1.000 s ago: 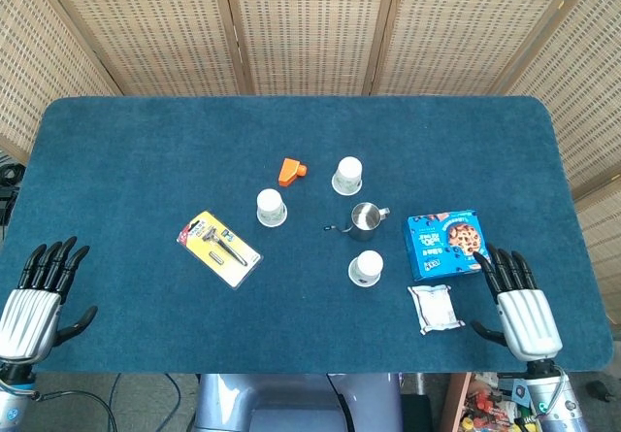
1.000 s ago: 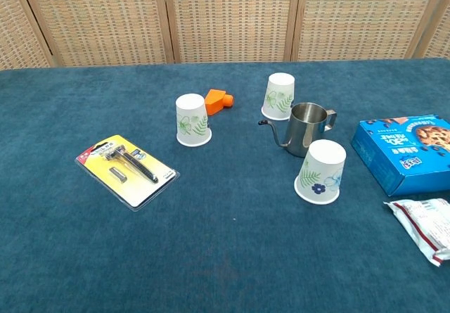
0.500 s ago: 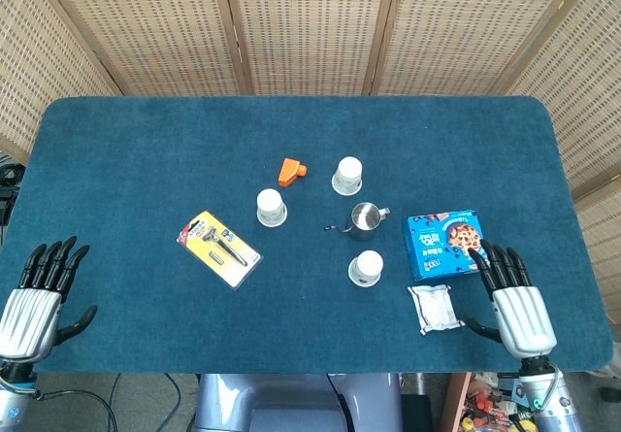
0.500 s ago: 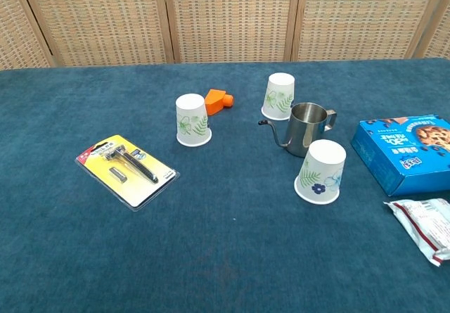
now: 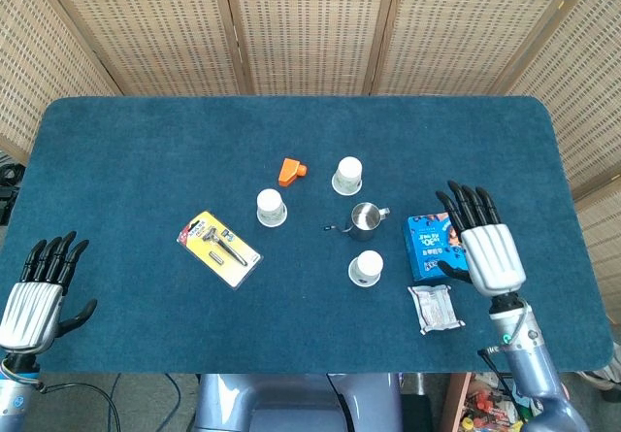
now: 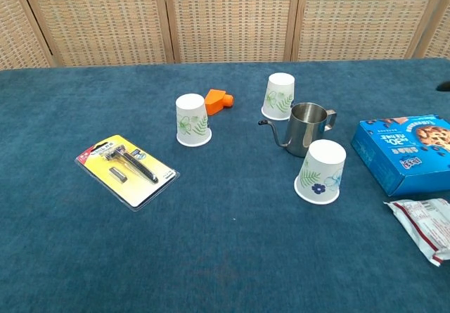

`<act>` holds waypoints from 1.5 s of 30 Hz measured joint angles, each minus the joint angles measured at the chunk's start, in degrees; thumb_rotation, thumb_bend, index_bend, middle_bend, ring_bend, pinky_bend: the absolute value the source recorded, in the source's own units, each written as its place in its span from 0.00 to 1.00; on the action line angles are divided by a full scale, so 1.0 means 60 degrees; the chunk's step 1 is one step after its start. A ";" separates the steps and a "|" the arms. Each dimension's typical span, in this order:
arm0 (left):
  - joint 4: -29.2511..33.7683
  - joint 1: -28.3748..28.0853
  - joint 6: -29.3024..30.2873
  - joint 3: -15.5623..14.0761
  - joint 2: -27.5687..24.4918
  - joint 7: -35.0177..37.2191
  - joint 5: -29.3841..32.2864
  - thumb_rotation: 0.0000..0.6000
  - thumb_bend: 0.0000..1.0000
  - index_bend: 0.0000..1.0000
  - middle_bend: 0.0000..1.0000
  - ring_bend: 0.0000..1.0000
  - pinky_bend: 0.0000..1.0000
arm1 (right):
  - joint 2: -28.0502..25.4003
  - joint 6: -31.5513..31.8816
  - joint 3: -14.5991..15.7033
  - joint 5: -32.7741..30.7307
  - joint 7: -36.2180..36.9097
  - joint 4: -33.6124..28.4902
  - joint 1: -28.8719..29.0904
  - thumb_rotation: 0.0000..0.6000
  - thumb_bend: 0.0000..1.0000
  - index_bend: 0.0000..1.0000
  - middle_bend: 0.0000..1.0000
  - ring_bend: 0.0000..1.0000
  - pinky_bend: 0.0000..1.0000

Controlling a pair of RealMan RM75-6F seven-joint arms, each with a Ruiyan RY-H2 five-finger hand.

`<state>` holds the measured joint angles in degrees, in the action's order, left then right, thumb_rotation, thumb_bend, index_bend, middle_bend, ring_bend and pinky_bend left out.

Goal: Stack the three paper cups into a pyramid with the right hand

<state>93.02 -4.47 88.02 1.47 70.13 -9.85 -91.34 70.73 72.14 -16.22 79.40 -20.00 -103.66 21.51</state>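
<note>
A blue-carpeted worktop [image 5: 146,160] carries three upturned paper cups: a left cup [image 5: 271,207], a far cup [image 5: 347,174] and a near cup [image 5: 366,267]. Between them stands a steel pitcher [image 5: 364,218]. An orange block [image 5: 291,170], a razor pack [image 5: 219,248], a cookie box [image 5: 434,243] and a white packet [image 5: 434,308] also lie there.

Matt paper cups [image 6: 320,172], shiny steel pitcher [image 6: 305,126], blue felt table [image 6: 232,257]

Metal pitcher [image 6: 306,126] between two paper cups [image 6: 278,96] [image 6: 320,171], third cup [image 6: 191,120] left, box [image 6: 401,150] right
</note>
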 measured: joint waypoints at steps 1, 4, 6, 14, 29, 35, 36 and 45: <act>-0.0028 -0.0007 -0.0002 0.0016 0.0012 0.0026 0.0017 1.00 0.28 0.02 0.00 0.00 0.00 | 0.0049 -0.0189 -0.0151 -0.0241 -0.0118 0.0023 0.0212 1.00 0.07 0.03 0.00 0.00 0.00; -0.0132 -0.0028 0.0015 0.0082 0.0048 0.0127 0.0085 1.00 0.28 0.02 0.00 0.00 0.00 | 0.0273 -0.0867 -0.0606 -0.1160 -0.0643 0.0220 0.1004 1.00 0.07 0.03 0.00 0.00 0.00; -0.0173 -0.0039 0.0028 0.0112 0.0058 0.0173 0.0119 1.00 0.29 0.02 0.00 0.00 0.00 | 0.0477 -0.1326 -0.0871 -0.1851 -0.1054 0.0452 0.1595 1.00 0.07 0.04 0.00 0.00 0.00; -0.0341 -0.0126 -0.0193 0.0172 0.0122 0.0264 0.0385 1.00 0.29 0.02 0.00 0.00 0.00 | 0.1544 -0.2707 -0.1466 -0.4041 -0.2220 0.2130 0.3696 1.00 0.07 0.12 0.00 0.00 0.00; -0.0744 -0.0326 -0.0538 0.0406 0.0289 0.0373 0.0946 1.00 0.29 0.02 0.00 0.00 0.00 | 0.3882 -0.4246 -0.1648 -0.5194 -0.1980 0.6730 0.6305 1.00 0.07 0.28 0.00 0.00 0.00; -0.0826 -0.0357 -0.0644 0.0401 0.0328 0.0374 0.1056 1.00 0.28 0.02 0.00 0.00 0.00 | 0.4461 -0.4672 -0.1532 -0.5171 -0.1584 0.7993 0.6793 1.00 0.07 0.28 0.00 0.00 0.00; -0.0836 -0.0370 -0.0667 0.0401 0.0337 0.0360 0.1068 1.00 0.28 0.02 0.00 0.00 0.00 | 0.4533 -0.4744 -0.1513 -0.5175 -0.1529 0.8163 0.6843 1.00 0.07 0.28 0.00 0.00 0.00; -0.0847 -0.0408 -0.0690 0.0393 0.0393 0.0219 0.1131 1.00 0.29 0.02 0.00 0.00 0.00 | 0.5302 -0.5562 -0.1215 -0.5173 -0.0951 1.0009 0.7205 1.00 0.07 0.28 0.00 0.00 0.00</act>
<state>87.94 -6.92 83.89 3.83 72.49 -8.53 -84.56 102.54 38.76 -23.51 48.36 -25.71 -43.60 64.74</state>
